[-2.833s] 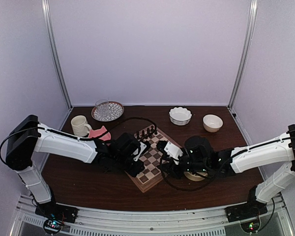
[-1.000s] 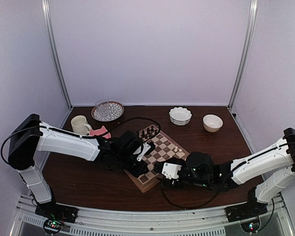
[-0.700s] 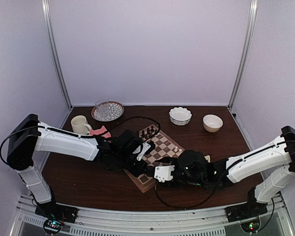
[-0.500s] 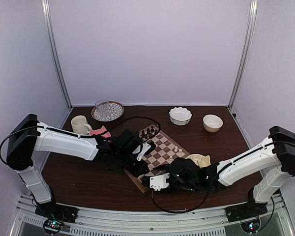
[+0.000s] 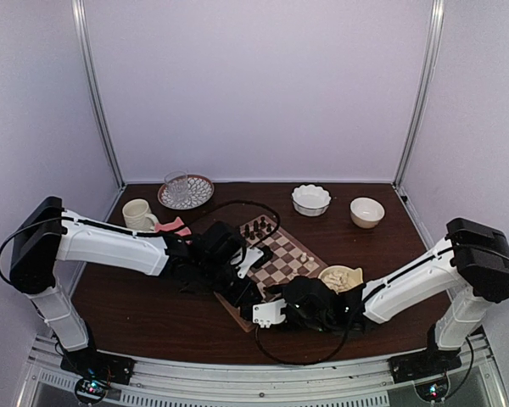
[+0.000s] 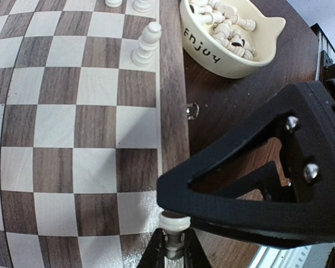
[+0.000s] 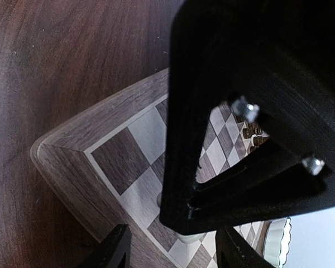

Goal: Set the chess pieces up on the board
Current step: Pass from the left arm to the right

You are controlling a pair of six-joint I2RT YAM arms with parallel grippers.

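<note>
- Dark brown wooden tabletop
- Board near the middle, set askew
- Cream bowl just beside the board's right edge
- Far left: mug, patterned plate, pink thing
- Far right: scalloped white bowl, plain bowl

The board lies in the middle of the table, turned cornerwise. Dark pieces stand on it near its far corner. A few cream chess pieces stand on squares along its right-hand edge. Just beside that edge, on the table, is a bowl with more pieces in it. One cream piece is held in the left gripper over the board's near edge. Behind the board to the left are a mug and a plate carrying a glass. Behind to the right stand a second bowl and, right of it, a third bowl.
</note>
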